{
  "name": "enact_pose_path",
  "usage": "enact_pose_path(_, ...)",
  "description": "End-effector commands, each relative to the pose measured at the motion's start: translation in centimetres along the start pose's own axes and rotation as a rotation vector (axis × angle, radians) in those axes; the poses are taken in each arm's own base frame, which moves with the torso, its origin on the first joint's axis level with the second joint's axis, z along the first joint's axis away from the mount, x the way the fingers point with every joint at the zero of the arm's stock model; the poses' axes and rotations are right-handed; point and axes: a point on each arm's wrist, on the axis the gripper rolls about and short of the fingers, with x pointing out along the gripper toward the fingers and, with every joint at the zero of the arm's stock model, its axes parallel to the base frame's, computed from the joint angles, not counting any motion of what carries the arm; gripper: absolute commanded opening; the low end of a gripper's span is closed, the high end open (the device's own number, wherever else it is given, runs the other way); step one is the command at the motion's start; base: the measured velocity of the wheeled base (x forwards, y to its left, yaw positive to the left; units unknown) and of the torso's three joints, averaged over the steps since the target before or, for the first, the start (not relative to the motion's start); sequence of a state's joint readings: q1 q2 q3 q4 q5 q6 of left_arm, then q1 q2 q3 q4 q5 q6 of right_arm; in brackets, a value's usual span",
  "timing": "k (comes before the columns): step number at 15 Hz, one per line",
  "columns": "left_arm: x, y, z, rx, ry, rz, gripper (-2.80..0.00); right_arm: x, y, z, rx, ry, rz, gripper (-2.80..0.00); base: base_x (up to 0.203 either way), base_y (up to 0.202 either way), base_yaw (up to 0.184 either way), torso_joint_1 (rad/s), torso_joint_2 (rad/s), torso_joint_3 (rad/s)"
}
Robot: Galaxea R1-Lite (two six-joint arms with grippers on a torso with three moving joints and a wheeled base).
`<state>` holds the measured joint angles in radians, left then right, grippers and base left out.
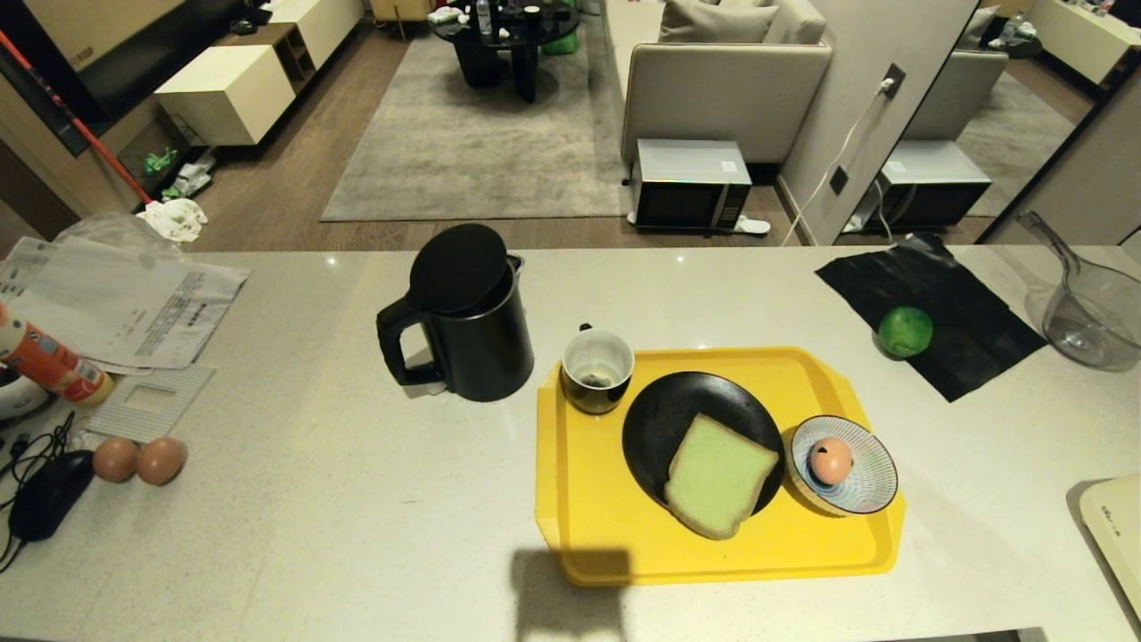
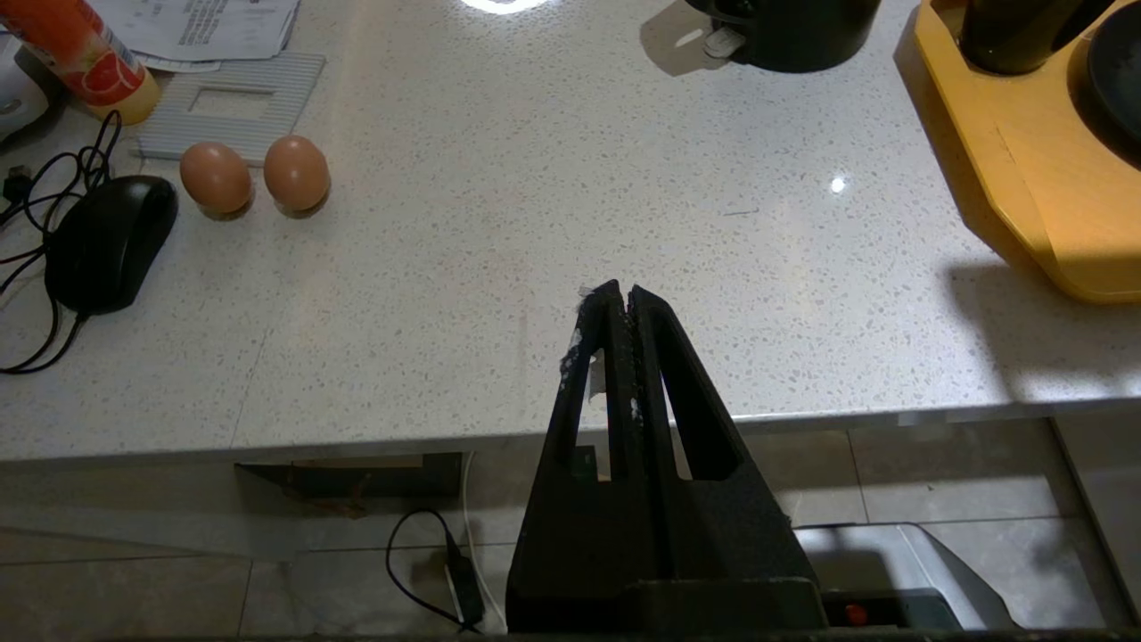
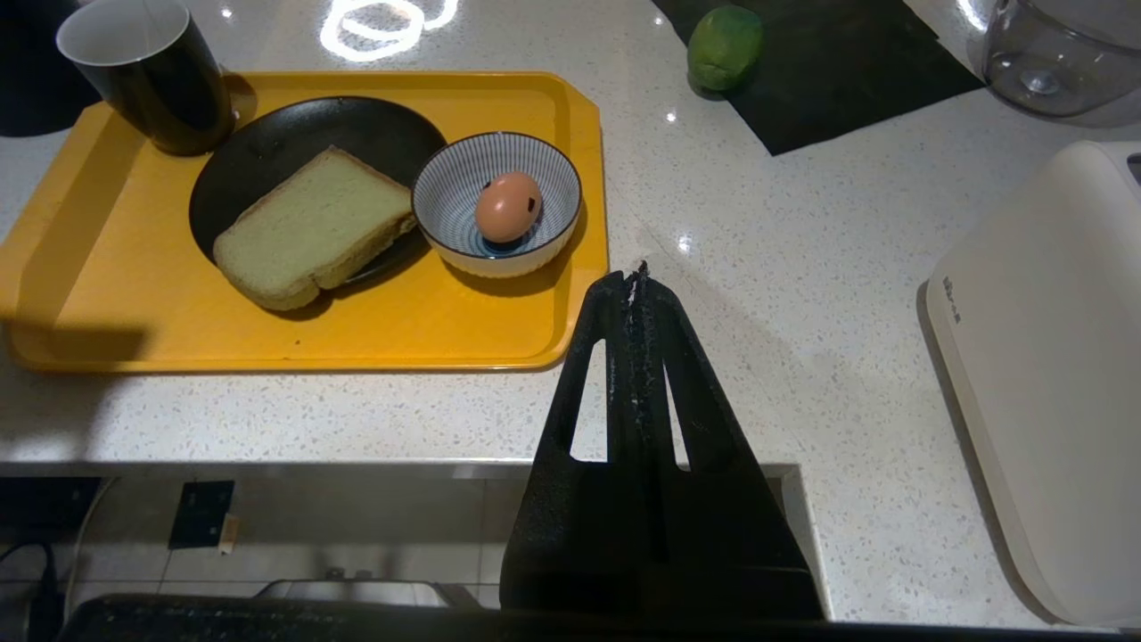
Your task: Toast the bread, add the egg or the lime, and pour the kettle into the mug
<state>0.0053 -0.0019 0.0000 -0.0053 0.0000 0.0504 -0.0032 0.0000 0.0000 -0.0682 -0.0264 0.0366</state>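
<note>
The pale green bread (image 1: 720,474) (image 3: 314,225) lies on a black plate (image 1: 660,415) on the yellow tray (image 1: 588,499). Beside it the pinkish egg (image 1: 831,460) (image 3: 508,206) with a dark spot sits in a striped bowl (image 1: 869,486). The black mug (image 1: 596,369) (image 3: 151,73), white inside, stands at the tray's far left corner. The black kettle (image 1: 465,314) stands left of the tray. The lime (image 1: 905,332) (image 3: 724,46) rests on a black mat (image 1: 963,303). My left gripper (image 2: 622,292) and right gripper (image 3: 635,272) are shut, empty, above the counter's near edge. Neither shows in the head view.
Two brown eggs (image 1: 139,460), a black mouse (image 1: 49,492), papers (image 1: 125,303) and an orange bottle (image 1: 49,361) lie at the left. A clear jug (image 1: 1092,312) stands far right, and a white appliance (image 1: 1119,526) (image 3: 1043,374) sits near the right edge.
</note>
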Motion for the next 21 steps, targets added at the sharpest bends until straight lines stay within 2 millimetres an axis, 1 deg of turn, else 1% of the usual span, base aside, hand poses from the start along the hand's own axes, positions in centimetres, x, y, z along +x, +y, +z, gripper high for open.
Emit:
enact_pose_path(1,0.0,0.0,0.01,0.0,0.0,0.001,-2.8,0.17,-0.02,-0.73,-0.001,0.027,-0.001,-2.8,0.0,0.0,0.0,0.0,0.0,0.0)
enact_pose_path(21,0.0,0.0,0.01,0.0,0.0,0.001,-2.8,0.17,-0.02,-0.74,-0.005,0.028,0.001,-2.8,0.0,0.0,0.0,0.0,0.0,0.0)
